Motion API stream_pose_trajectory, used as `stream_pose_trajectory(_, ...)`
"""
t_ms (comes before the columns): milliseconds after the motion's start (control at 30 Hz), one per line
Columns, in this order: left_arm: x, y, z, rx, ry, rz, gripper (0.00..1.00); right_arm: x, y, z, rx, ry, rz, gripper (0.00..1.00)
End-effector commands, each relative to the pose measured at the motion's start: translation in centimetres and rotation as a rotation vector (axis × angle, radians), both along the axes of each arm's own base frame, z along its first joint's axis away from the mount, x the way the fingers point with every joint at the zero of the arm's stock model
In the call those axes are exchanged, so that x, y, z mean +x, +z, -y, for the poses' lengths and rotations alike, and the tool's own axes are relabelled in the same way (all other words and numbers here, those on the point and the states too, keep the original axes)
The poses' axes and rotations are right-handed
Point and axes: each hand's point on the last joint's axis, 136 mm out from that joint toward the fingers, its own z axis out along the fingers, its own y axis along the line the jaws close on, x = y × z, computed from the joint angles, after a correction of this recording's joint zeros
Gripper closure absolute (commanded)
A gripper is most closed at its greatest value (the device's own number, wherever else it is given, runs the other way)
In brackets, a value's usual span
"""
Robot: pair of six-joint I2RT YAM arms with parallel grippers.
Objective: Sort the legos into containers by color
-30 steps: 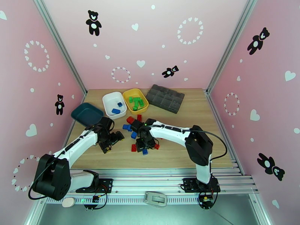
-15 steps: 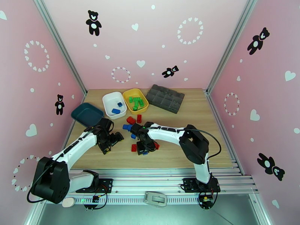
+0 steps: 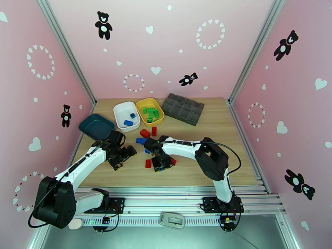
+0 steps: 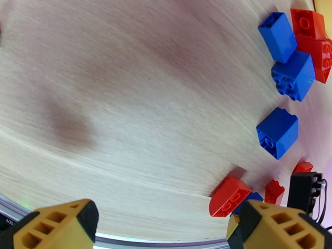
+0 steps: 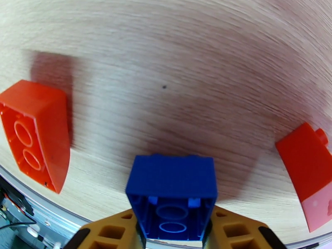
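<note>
Downward, right arm (image 3: 182, 146) bends, jaws clamping blue lego (image 5: 172, 191).

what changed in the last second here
The right arm swung its elbow leftward and the right fingers closed on the blue brick. The left fingers stayed wide open over the table. The white tray, yellow tray, teal tray and other loose bricks did not move.

Lab test booth — pink walls (image 3: 174, 34), aluminium frame (image 3: 64, 42)
</note>
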Motion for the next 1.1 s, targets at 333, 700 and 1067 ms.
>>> stream_pose_trajectory(333, 6.5, 5.2, 4.4, -0.279, 0.005, 0.129, 0.05, 4.2, 6.8, -2.7, 0.203, 0.009, 0.089, 0.75)
stream_pose_trajectory(700, 16.9, 11.0, 2.2, -0.507, 0.161, 0.279, 0.05, 13.5, 12.4, -10.7, 0.576, -0.076, 0.089, 0.78)
stream_pose_trajectory(1067, 24.0, 13.2, -4.0, -0.543, 0.354, 0.375, 0.08, 22.3, 13.7, -17.8, 0.896, -0.227, 0.065, 0.77)
